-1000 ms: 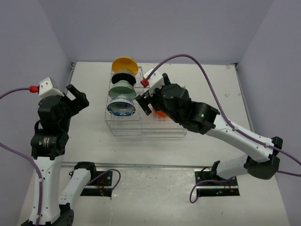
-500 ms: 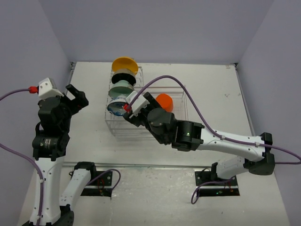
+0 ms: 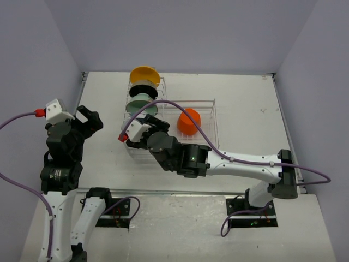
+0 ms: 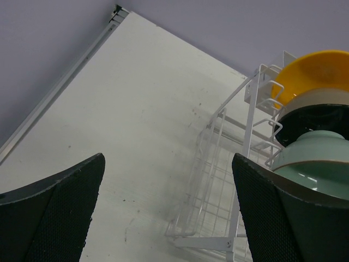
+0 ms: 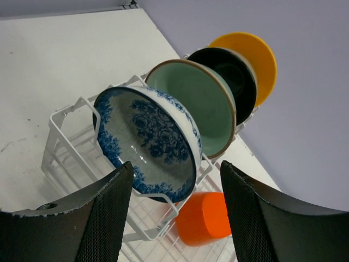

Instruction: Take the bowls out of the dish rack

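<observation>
Since 0.5 s ago your right arm swung left. Top: right gripper (image 3: 148, 123) at near-left corner of dish rack (image 3: 206, 102). Orange-red bowl (image 3: 188, 121) sits in low basket. Left gripper (image 3: 87, 116) well apart from rack.
Left wrist: jaws released, empty; yellow bowl (image 4: 311, 68), black bowl (image 4: 316, 121), mint bowl (image 4: 316, 164) at right edge.
Right wrist: jaws released; blue-and-white bowl (image 5: 147, 142) just ahead, upright in nearest slot.

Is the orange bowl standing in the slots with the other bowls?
No, the orange bowl sits in the low basket of the dish rack, beside the slotted row.
</observation>
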Tool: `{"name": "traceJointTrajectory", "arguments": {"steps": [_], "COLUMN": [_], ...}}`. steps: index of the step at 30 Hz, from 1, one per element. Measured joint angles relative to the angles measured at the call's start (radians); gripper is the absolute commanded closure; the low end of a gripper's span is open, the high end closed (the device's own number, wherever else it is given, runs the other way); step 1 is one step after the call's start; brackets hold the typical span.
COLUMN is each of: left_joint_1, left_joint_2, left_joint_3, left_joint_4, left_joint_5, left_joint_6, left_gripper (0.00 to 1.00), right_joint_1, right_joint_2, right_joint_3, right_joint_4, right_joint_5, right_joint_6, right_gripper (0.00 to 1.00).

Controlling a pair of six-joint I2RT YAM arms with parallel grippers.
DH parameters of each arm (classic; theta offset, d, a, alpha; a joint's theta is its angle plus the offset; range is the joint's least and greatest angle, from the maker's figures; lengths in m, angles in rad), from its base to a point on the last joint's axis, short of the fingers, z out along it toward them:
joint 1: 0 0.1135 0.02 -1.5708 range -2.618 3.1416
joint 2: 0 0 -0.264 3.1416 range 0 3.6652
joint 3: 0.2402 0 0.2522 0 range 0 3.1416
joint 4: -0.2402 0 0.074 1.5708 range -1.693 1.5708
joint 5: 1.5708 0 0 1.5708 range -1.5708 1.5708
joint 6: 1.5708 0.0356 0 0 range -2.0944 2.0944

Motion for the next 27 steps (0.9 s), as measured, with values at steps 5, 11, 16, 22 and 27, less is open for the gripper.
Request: {"name": "traceJointTrajectory", "arguments": {"steps": [5, 11, 16, 22, 27], "left_joint_1": [0.0, 0.0, 0.0, 0.0, 0.0], "left_joint_2": [-0.012, -0.022, -0.022, -0.025, -0.033], "left_joint_3": [-0.006, -0.006, -0.006, -0.006, -0.006], "left_joint_4": [0.001, 0.006, 0.006, 0.006, 0.006], "left_joint_5": [0.003, 0.003, 0.003, 0.003, 0.003], "left_joint_6": [0.001, 0.004, 0.012, 0.019, 0.023], "left_gripper": [0.02, 0.02, 0.01, 0.01, 0.01], "right_joint_1": [0.002, 0.002, 0.002, -0.011, -0.045], "right_joint_2": [0.012, 0.046, 0.076, 0.079, 0.079], "right_joint_3": [0.04, 0.074, 0.076, 0.076, 0.071], "right_joint_4": [0.043, 0.066, 0.069, 0.071, 0.072], "right_joint_5": [0.019, 0.021, 0.017, 0.013, 0.005], "right_joint_6": [-0.06, -0.099, -0.108, -0.109, -0.106], "right_gripper": [0.34, 0.34, 0.35, 0.38, 0.4]}}
